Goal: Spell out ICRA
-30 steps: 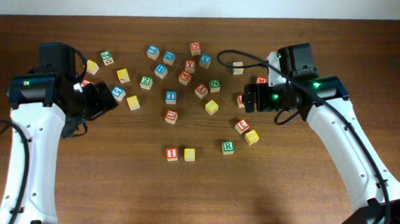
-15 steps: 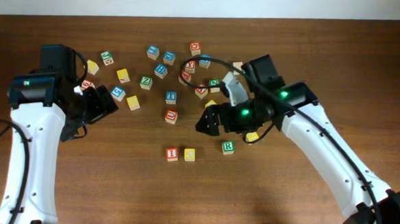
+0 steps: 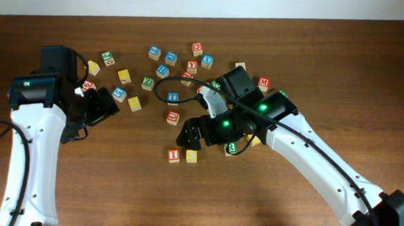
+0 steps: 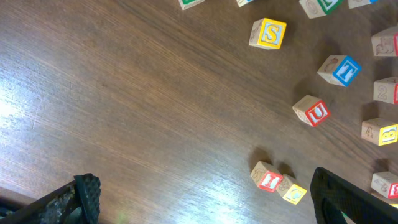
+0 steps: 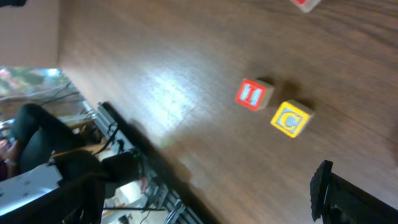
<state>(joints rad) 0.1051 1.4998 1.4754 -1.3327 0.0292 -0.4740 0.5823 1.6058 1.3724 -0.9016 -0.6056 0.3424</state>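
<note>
A red I block (image 3: pixel 174 154) and a yellow C block (image 3: pixel 191 155) sit side by side near the table's front middle. They also show in the left wrist view, I (image 4: pixel 267 178) and C (image 4: pixel 292 190), and in the right wrist view, I (image 5: pixel 252 94) and C (image 5: pixel 290 118). A green R block (image 3: pixel 231 148) lies just right of them, partly under my right arm. My right gripper (image 3: pixel 190 134) (image 5: pixel 211 199) hovers open and empty just above and behind the I and C. My left gripper (image 3: pixel 104 102) (image 4: pixel 205 208) is open and empty at the left.
Several loose letter blocks lie scattered at the back middle, among them a red U block (image 3: pixel 172 117) (image 4: pixel 314 111), a blue T block (image 3: pixel 172 97) (image 4: pixel 341 70) and a yellow S block (image 3: pixel 134 103) (image 4: pixel 268 32). My right arm's cable (image 3: pixel 163 87) loops over them.
My right arm has swung left and forward, from the blocks at the right to just behind the I and C. The left arm has not moved.
</note>
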